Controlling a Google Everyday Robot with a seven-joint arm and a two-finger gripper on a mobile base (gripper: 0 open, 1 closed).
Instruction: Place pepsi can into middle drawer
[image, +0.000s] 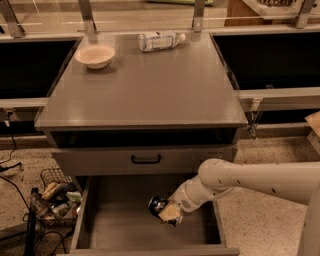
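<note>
The pepsi can (156, 204), dark blue with a silvery end, is tilted low inside the open middle drawer (117, 222), right of the drawer's centre. My gripper (168, 212) reaches down into the drawer from the right on a white arm (250, 181) and is shut on the can, its yellowish fingers (171, 214) pressed against the can's side. The can's underside is hidden, so I cannot tell whether it touches the drawer floor.
A shut drawer front with a black handle (145, 159) is above the open drawer. On the cabinet top (150, 90) stand a beige bowl (95, 55) and a lying clear plastic bottle (160, 41). A wire basket of clutter (55, 197) sits on the floor at left.
</note>
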